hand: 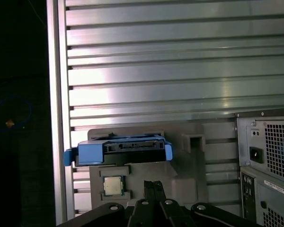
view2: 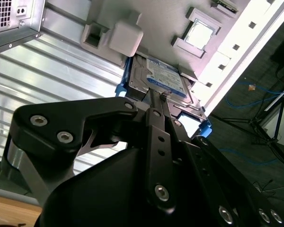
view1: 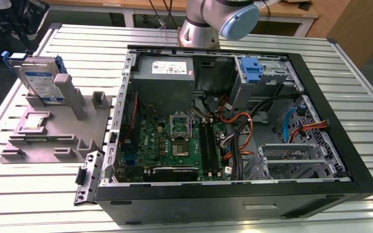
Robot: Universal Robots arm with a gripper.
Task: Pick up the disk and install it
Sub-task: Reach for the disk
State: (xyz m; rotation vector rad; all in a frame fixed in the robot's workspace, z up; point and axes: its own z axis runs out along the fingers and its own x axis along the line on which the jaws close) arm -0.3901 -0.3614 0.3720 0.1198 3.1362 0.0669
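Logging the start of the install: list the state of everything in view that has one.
disk: standing on edge in the grey holder, not gripped, not installed.
gripper: shut, holding nothing.
computer case: lying on its side, side panel off, inside exposed.
processor chip: lying flat in a recess of the holder.
grey holder: flat on the table, beside the case.

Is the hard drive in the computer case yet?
Out. The silver-grey, blue-railed disk stands in the grey holder beside the black case.
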